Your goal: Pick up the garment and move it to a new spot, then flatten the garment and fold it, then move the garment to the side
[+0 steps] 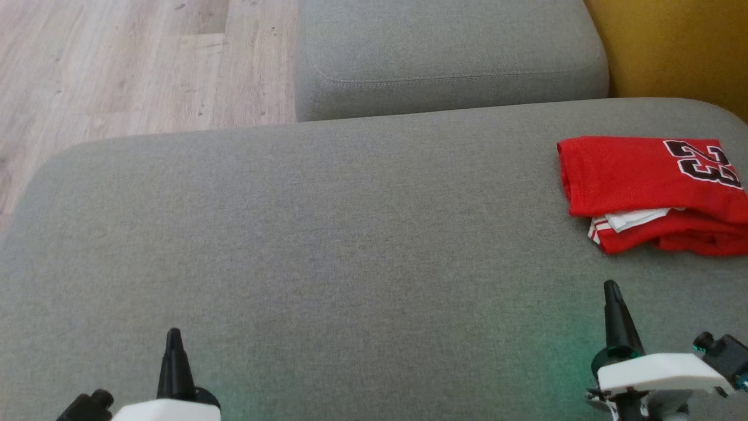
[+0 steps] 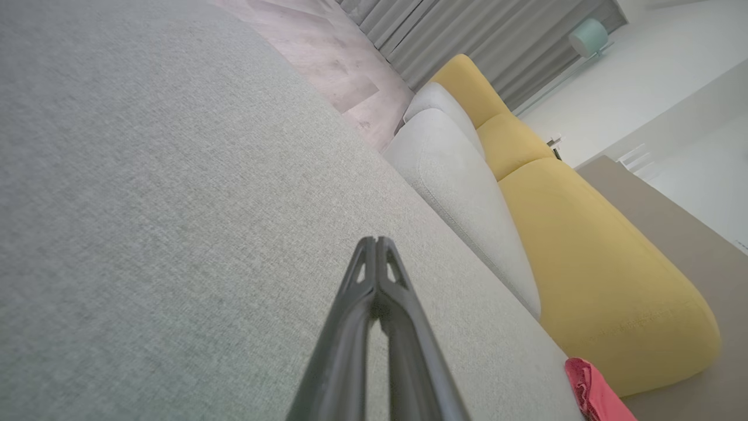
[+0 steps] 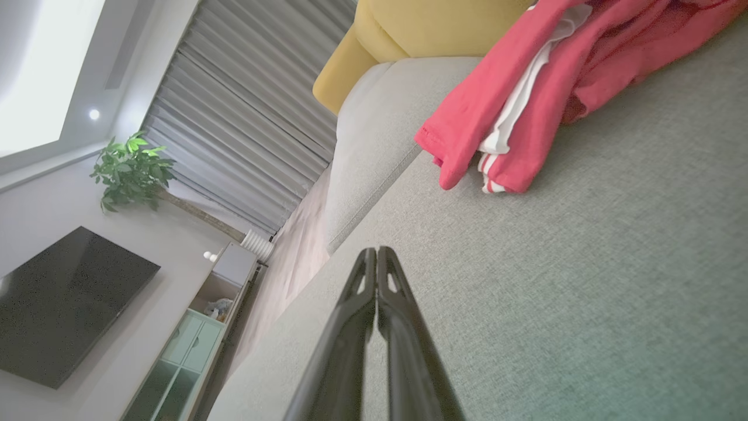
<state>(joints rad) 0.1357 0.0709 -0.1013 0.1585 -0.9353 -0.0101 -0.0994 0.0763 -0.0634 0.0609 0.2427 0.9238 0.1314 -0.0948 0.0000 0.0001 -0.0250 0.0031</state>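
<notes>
Folded red garment (image 1: 648,181) lies far right on grey cushion (image 1: 327,234), beyond right gripper (image 1: 612,287); left gripper (image 1: 173,334) well apart; both pairs of fingers pressed together, empty

My left gripper (image 1: 173,334) is at the lower left of the head frame, fingers closed tip to tip, pointing up-frame. My right gripper (image 1: 611,286) is at the lower right, tip higher in frame, fingers likewise pressed together, gripping nothing.

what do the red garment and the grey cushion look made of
Red garment: looks like thin jersey knit, probably synthetic, matte; it lies in soft limp folds. Grey cushion: woven upholstery fabric, matte, with a fine flecked weave.
</notes>
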